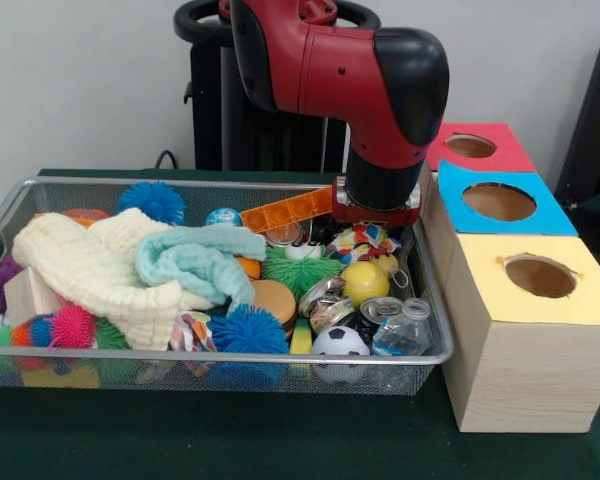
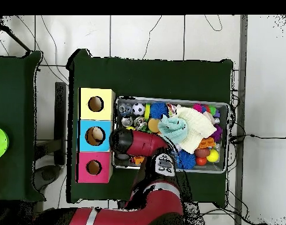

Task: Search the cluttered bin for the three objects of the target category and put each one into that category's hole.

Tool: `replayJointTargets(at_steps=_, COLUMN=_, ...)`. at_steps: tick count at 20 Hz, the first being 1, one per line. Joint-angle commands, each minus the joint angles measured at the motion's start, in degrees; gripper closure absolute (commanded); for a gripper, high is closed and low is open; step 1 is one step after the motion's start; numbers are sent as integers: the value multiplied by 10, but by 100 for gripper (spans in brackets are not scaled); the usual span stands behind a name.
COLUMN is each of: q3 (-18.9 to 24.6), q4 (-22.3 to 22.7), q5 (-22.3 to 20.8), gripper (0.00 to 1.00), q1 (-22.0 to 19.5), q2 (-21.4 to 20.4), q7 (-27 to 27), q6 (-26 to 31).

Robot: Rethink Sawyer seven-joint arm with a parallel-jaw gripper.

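The silver wire-mesh bin point(image 1: 230, 355) is full of clutter; it also shows in the overhead view point(image 2: 227, 117). My red and black arm point(image 1: 378, 160) reaches down into the bin's right end, next to the boxes. Its wrist ends just above a multi-coloured cloth point(image 1: 365, 240) and a yellow ball point(image 1: 365, 281). The gripper below the wrist is hidden by the arm and the clutter. In the overhead view the arm point(image 2: 130, 142) covers that end of the bin. I cannot make out any toy animal figure among the clutter.
Three wooden boxes with round holes stand beside the bin: red top point(image 1: 475, 147), blue top point(image 1: 500, 200), yellow top point(image 1: 540, 275). The bin holds cream point(image 1: 90, 270) and teal point(image 1: 195, 260) cloths, spiky balls point(image 1: 248, 330), a soccer ball point(image 1: 340, 345), tins, a small bottle point(image 1: 405, 330).
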Motion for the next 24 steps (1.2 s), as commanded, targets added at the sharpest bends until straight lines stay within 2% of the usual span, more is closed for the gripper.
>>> replayJointTargets(at_steps=1, q3=15, q4=7, q5=-17, gripper=0, q1=-14, q2=62, q7=70, q6=14)
replayJointTargets(at_steps=4, q3=13, q4=9, q5=-21, gripper=0, q1=-15, q2=61, q7=68, q6=8)
replayJointTargets(at_steps=5, q3=12, q4=9, q5=-23, gripper=100, q1=-14, q2=60, q7=68, q6=5)
replayJointTargets(at_steps=10, q3=12, q4=17, q5=-26, gripper=100, q1=-13, q2=54, q7=70, q6=-23)
replayJointTargets(at_steps=17, q3=18, q4=17, q5=-22, gripper=100, q1=-24, q2=39, q7=60, q6=-6)
replayJointTargets(at_steps=21, q3=24, q4=22, q5=-12, gripper=100, q1=-27, q2=-3, q7=58, q6=25)
replayJointTargets(at_steps=24, q3=25, q4=17, q5=-4, gripper=100, q1=-32, q2=-44, q7=52, q6=75)
